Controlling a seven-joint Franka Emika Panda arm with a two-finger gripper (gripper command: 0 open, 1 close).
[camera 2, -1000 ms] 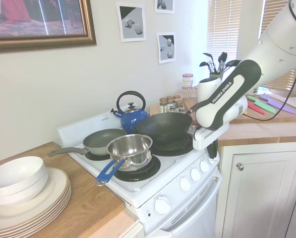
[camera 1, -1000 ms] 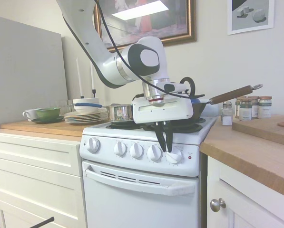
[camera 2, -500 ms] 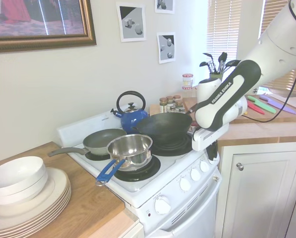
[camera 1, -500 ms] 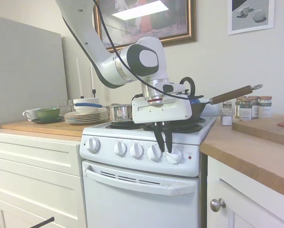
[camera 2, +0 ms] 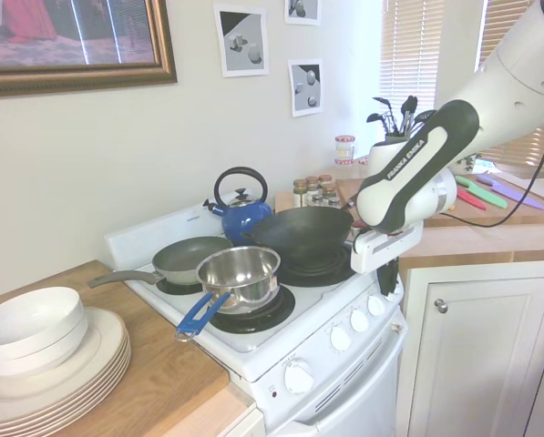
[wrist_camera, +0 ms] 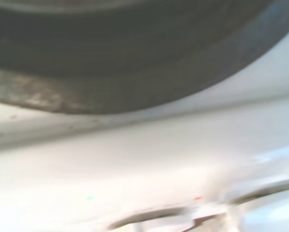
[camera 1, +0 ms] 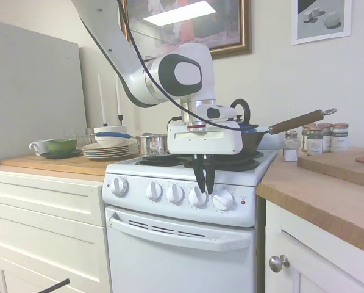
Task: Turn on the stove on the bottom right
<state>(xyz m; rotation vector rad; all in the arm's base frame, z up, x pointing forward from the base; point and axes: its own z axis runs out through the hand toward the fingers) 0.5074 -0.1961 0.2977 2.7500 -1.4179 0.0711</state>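
Currently, the gripper (camera 1: 203, 184), its fingers nearly closed and empty, is being held above the knobs along the stove (camera 1: 182, 244) front edge, near the rightmost knob (camera 1: 223, 199), whose turning cannot be confirmed.

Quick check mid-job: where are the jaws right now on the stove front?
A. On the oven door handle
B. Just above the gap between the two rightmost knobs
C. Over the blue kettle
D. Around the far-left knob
B: in the first exterior view the gripper hangs over the stove front, between the fourth knob and the rightmost knob.
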